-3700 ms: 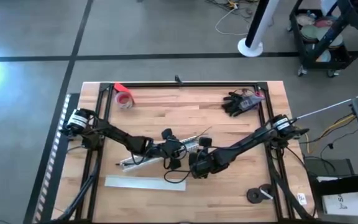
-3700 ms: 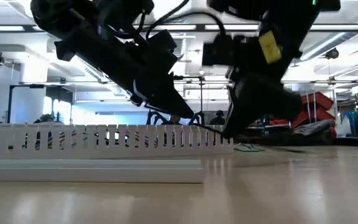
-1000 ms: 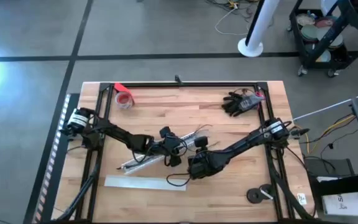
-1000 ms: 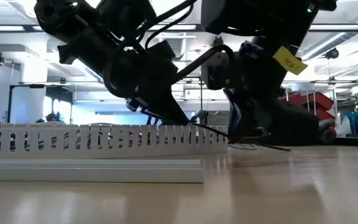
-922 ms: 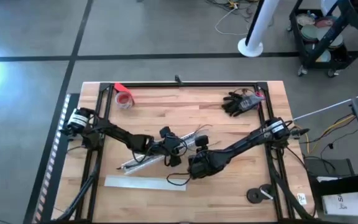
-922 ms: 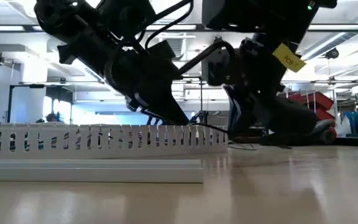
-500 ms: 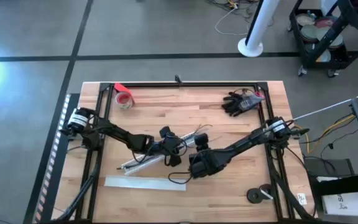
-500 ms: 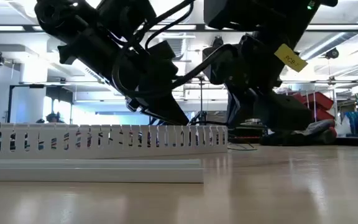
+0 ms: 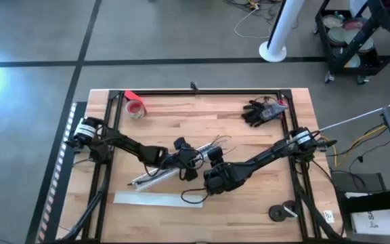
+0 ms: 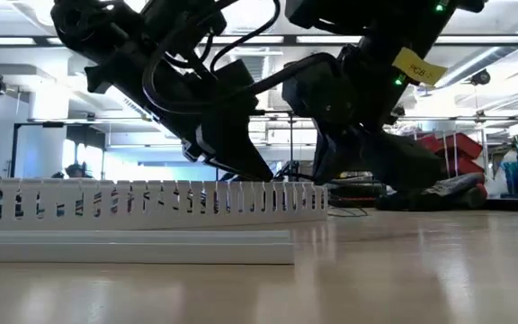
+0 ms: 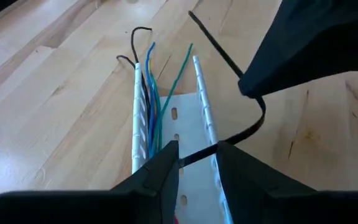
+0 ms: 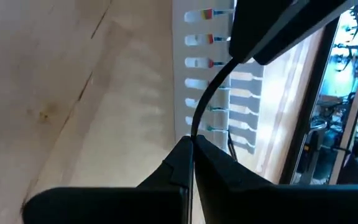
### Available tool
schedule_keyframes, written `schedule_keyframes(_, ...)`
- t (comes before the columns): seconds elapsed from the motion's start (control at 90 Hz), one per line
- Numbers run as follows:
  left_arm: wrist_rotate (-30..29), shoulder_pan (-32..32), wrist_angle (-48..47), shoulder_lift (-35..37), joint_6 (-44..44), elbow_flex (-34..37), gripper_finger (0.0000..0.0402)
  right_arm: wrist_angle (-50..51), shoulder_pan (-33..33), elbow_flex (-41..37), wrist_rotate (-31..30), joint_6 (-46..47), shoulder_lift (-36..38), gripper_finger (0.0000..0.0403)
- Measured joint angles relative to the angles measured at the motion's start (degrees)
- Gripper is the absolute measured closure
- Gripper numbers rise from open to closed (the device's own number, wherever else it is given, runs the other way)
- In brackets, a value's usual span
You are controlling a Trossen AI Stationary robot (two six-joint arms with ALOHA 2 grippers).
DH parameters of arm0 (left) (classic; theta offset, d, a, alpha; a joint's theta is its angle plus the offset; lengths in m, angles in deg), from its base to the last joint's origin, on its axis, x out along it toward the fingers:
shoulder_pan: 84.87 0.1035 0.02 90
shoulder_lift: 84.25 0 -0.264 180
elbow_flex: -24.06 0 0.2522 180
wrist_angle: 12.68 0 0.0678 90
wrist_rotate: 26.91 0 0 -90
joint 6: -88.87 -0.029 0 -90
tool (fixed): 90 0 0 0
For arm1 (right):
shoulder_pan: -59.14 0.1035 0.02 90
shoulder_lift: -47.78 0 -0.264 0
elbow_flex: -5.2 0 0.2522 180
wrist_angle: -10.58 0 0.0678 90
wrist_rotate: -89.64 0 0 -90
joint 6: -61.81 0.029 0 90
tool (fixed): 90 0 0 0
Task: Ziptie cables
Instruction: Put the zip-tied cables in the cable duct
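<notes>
1. Cables (image 11: pixel 151 93), blue, green and dark grey, lying inside a slotted white cable duct (image 11: pixel 188 134) near the middle of the wooden counter (image 9: pixel 249 139), loose ends fanning out past the duct's open end.
2. Black zip tie (image 11: pixel 241 127) crossing over the duct, one end lying between the parted fingers of the left tool (image 11: pixel 194 158), the other end running up to the right tool (image 12: pixel 191 146).
3. Right tool clamped tight on the thin black tie, slotted duct wall just beyond its tips in the right wrist view.
4. Both tools close together above the duct's end at mid-counter in the high view, left tool (image 9: pixel 181 159) just beside right tool (image 9: pixel 212 177).
5. Flat white duct cover (image 9: pixel 151 199) lying apart from the duct, nearer the counter's front edge.
6. Red tape roll (image 9: pixel 135 108) near the far left corner; black glove (image 9: pixel 257 112) near the far right corner.
7. Small dark round pieces (image 9: pixel 282 212) near the front right corner.
</notes>
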Motion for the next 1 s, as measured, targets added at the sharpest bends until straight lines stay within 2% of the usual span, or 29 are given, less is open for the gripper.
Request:
schedule_keyframes(0.411,0.02,0.04,-0.07,0.00,0.42,0.00,0.0303,0.18,-1.22,0.02,-4.37,-0.30,-0.50,0.0403)
schedule_keyframes(1.0,-0.04,0.15,0.68,0.00,0.94,-0.13,0.0303,4.85,-1.25,3.61,-3.64,2.67,-0.52,0.0403)
